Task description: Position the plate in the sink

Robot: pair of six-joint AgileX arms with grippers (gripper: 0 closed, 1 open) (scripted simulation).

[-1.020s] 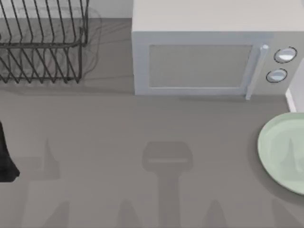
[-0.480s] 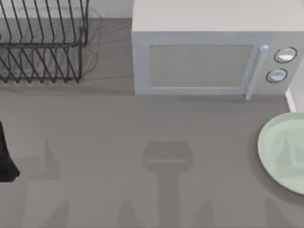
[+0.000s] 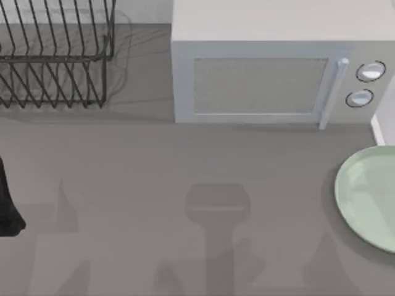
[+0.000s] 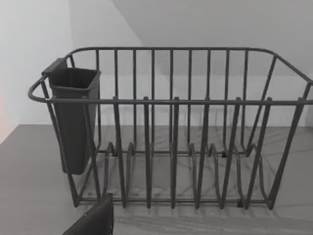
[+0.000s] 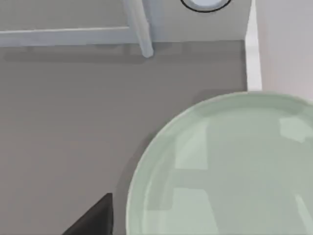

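Note:
The pale mint-green plate lies flat on the grey table at the right edge, partly cut off by the top view's border. Just behind it, beside the microwave, runs the straight white rim of the sink. In the right wrist view the plate is close below the camera and the sink rim lies beyond it. A dark part of my right gripper hangs above the table beside the plate's edge, apart from it. My left arm sits at the table's left edge.
A white-grey microwave with a vertical handle and two round knobs stands at the back centre. At the back left stands a black wire dish rack, with a dark cup holder on its side. Bare grey table spreads between them.
The arm shadows along the table's front edge have shifted to the left, and the dark reflection on the plate has gone. The plate and the left arm have stayed where they were.

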